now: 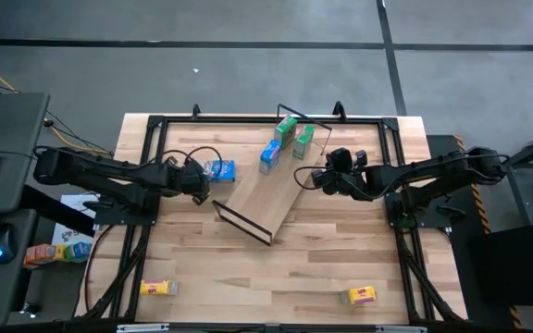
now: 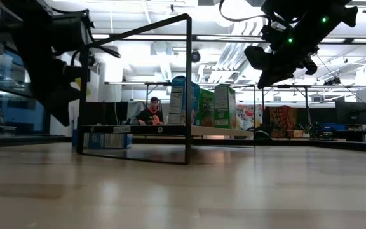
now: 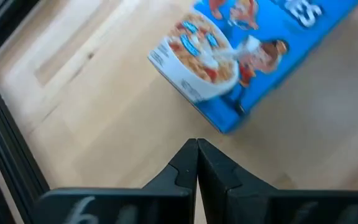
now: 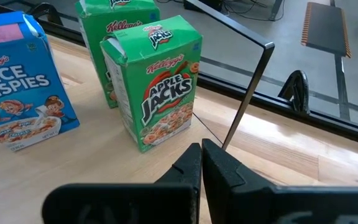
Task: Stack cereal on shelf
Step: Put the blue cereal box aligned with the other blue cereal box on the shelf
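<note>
The shelf (image 1: 262,196), a light-wood board with black wire frames at its ends, sits slantwise mid-table. On its far end stand a blue cereal box (image 1: 270,155) and two green ones (image 1: 286,129) (image 1: 303,139); the right wrist view shows these green boxes (image 4: 157,81) upright on their bases. Another blue box (image 1: 220,170) (image 3: 247,50) lies flat on the table left of the shelf. Two yellow boxes (image 1: 158,288) (image 1: 362,295) lie near the near edge. My left gripper (image 1: 197,188) (image 3: 197,155) is shut beside the flat blue box. My right gripper (image 1: 308,176) (image 4: 201,158) is shut, raised right of the shelf.
A black frame (image 1: 160,125) borders the tabletop at the far edge and both sides. The shelf's wire end frame (image 2: 189,89) stands tall in the low view, and its far one (image 4: 247,93) is just ahead of my right gripper. A person (image 2: 150,111) sits beyond the table.
</note>
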Motion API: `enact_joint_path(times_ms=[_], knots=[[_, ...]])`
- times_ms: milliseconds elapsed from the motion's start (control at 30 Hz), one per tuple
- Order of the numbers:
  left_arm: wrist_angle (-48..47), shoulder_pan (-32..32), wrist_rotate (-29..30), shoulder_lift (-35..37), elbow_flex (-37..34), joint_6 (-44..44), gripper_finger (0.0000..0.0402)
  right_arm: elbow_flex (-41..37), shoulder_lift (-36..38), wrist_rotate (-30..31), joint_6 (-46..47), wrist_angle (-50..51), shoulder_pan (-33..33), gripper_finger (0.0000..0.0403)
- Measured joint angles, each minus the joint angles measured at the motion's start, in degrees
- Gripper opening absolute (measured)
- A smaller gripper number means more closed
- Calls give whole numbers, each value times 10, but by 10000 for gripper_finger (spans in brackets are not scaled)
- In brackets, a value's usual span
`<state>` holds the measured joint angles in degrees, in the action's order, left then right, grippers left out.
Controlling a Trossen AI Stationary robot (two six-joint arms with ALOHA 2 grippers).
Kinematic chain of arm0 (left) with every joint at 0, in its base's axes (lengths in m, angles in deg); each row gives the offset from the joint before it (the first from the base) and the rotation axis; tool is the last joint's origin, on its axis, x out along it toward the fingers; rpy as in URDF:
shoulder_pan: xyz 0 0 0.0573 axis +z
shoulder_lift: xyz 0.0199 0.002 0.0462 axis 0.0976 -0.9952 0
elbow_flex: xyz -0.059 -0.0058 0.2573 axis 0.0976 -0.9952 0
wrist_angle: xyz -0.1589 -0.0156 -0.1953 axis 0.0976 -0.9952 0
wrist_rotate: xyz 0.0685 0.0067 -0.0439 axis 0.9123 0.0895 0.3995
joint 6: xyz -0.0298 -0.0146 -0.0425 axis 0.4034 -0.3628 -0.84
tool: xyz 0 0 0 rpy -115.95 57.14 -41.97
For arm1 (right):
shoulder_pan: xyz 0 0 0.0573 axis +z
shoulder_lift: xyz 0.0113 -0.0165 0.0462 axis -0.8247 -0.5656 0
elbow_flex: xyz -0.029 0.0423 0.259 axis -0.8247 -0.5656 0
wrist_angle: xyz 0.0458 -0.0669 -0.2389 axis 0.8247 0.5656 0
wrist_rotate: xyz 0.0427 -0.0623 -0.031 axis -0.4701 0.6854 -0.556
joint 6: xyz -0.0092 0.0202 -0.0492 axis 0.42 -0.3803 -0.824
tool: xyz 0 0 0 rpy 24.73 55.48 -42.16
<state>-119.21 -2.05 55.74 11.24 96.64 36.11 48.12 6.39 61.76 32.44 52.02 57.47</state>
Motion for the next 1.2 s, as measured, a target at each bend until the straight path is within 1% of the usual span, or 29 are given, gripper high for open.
enact_joint_path(times_ms=[133,267,367,467,600,800,900,1000,1200], knots=[[35,43,4,-21,0,31,0,0,0,0,1,0,0,0],[60,84,-19,-57,0,67,0,0,0,0,2,0,0,0],[64,98,-25,-76,0,69,0,0,0,0,2,0,0,0],[71,94,-39,-83,0,63,0,0,0,0,1,0,0,0],[101,69,-75,-83,0,63,0,0,0,0,0,0,0,0],[175,36,-78,-83,0,67,0,0,0,0,1,0,0,0],[206,31,-95,-83,0,94,0,0,0,0,1,0,0,0],[234,33,-95,-83,0,123,0,0,0,0,1,0,0,0],[287,59,-95,-62,0,198,0,0,0,0,1,0,0,0]])
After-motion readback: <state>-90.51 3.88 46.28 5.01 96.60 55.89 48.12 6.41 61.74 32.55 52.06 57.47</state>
